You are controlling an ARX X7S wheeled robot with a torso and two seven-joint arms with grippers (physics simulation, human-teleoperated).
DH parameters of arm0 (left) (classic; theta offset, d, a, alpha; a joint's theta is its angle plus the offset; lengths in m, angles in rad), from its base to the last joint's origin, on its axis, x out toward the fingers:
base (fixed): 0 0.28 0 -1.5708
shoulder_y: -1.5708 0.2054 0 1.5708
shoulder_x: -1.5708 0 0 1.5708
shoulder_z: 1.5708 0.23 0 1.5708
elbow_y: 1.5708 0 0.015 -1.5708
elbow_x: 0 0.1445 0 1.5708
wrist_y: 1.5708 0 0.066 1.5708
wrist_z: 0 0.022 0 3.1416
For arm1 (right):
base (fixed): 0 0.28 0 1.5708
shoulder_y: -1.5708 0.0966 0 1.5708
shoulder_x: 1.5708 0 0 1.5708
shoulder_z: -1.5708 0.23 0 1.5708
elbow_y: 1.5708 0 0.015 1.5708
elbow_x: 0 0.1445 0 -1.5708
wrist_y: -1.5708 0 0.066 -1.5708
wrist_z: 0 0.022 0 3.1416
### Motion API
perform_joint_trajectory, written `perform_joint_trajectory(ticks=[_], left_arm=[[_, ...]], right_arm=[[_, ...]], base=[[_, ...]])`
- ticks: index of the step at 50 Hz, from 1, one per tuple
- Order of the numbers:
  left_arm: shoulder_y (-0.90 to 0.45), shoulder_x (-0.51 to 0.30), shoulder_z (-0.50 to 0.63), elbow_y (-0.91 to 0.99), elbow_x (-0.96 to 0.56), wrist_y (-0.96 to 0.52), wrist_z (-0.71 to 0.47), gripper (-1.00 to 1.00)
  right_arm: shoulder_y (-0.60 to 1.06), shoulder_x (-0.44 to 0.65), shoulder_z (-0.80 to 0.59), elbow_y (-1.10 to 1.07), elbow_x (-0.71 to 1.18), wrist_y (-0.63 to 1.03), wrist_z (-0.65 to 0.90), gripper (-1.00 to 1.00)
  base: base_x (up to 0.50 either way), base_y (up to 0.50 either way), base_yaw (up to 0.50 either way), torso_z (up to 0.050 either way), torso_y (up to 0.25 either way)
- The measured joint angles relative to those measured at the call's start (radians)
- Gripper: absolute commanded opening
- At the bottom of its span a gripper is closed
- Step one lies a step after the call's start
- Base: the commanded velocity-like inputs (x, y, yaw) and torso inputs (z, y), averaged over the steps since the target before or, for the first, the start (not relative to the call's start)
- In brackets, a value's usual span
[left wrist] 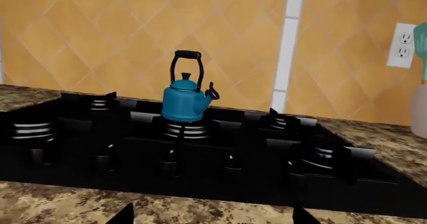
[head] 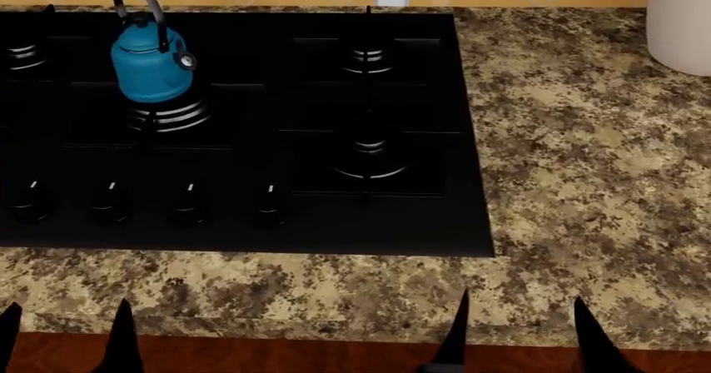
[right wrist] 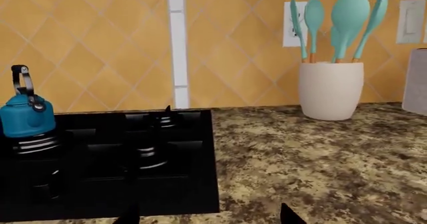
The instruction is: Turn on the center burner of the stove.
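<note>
The stove is a black glass cooktop set into a granite counter. The center burner, with stacked silver rings, has a blue kettle standing on it. It also shows in the left wrist view as the center burner and at the edge of the right wrist view. A row of small black knobs runs along the stove's front. My left gripper and right gripper hover open over the counter's front edge, short of the knobs, holding nothing.
A white crock of teal utensils stands on the granite counter right of the stove, by the tiled wall. Smaller burners sit at the stove's right side. A wall outlet is behind.
</note>
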Motion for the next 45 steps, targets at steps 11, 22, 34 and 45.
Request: perform_joint_trajectory(ticks=[11,22,34,45], left_arm=[[-0.009,-0.037,-0.017,0.125,-0.022,-0.089,-0.047,1.0],[-0.015,-0.061,-0.034,0.193,-0.042,-0.146,-0.081,1.0],[-0.016,-0.07,-0.042,0.215,-0.066,-0.167,-0.094,1.0],[-0.014,-0.073,-0.048,0.225,-0.096,-0.164,-0.093,1.0]], right_arm=[[-0.007,0.036,-0.002,-0.073,-0.01,0.036,0.019,1.0],[-0.016,0.052,-0.001,-0.096,-0.011,0.043,0.028,1.0],[-0.022,0.06,-0.001,-0.1,-0.01,0.034,0.033,1.0],[-0.028,0.068,-0.008,-0.111,-0.015,0.002,0.029,1.0]], base=[[0.0,0.0,0.0,0.0,0.0],[0.0,0.0,0.0,0.0,0.0],[0.0,0.0,0.0,0.0,0.0],[0.01,0.47,0.0,0.0,0.0]])
